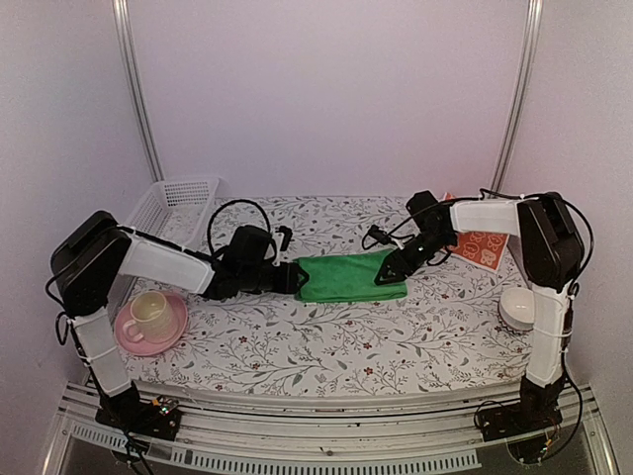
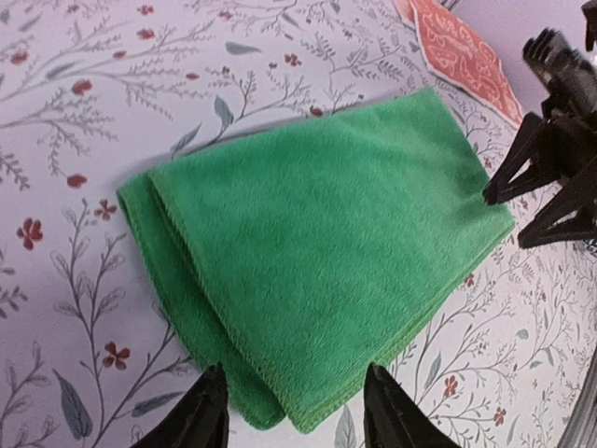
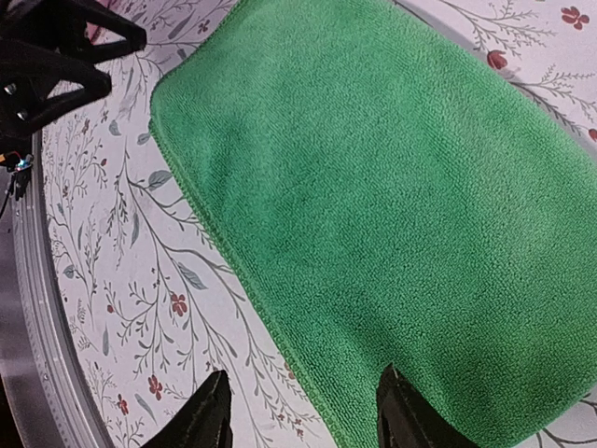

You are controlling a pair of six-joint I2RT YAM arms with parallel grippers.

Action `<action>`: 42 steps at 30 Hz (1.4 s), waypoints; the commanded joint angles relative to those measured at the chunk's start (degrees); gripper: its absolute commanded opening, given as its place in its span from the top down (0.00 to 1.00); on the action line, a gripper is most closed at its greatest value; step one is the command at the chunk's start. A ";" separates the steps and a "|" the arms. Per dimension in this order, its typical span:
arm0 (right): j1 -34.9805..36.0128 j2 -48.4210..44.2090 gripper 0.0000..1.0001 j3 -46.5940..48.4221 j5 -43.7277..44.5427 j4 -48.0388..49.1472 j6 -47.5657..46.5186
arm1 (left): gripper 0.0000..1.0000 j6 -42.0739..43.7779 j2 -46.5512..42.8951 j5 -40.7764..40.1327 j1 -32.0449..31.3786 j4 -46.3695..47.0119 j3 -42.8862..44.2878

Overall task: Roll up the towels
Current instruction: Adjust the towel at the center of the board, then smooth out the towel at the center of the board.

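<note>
While the green towel (image 1: 348, 278) lies folded flat on the flowered table (image 1: 297, 341), not yet rolled, both claws sit at its ends with nothing in them. The left claw (image 2: 298, 422) has its fingers parted astride the towel's left end, with the cloth slack between them. The right claw (image 3: 304, 425) is likewise released, its fingers spread over the towel's right end.

The likeliest slip is a pinch that takes only the top layer. Two layers show at the left end, and lifting one would probably peel the fold open instead of starting a roll. If one claw closes or turns ahead of the other, the roll would likely come out skewed or loose. The claws also face each other across the towel, so any move inward risks a knock. The orange towel (image 1: 482, 247) lies just beyond the green towel's right end, where a wide swing of the right claw could drag it.
</note>
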 commanded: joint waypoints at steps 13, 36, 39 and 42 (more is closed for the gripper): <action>-4.00 0.20 0.52 2.07 -3.35 4.19 2.07 | 0.95 7.36 17.11 3.00 3.05 -8.34 23.52; -6.33 14.66 0.50 13.81 19.52 7.85 10.97 | 0.88 10.00 23.72 -4.92 3.99 -15.87 28.46; -6.67 13.41 0.50 13.10 18.27 7.70 10.94 | 0.85 10.43 24.44 -5.58 4.08 -16.63 29.32; -6.70 9.91 0.48 13.07 15.19 6.26 8.46 | 0.73 10.96 24.50 -5.86 4.20 -17.33 30.75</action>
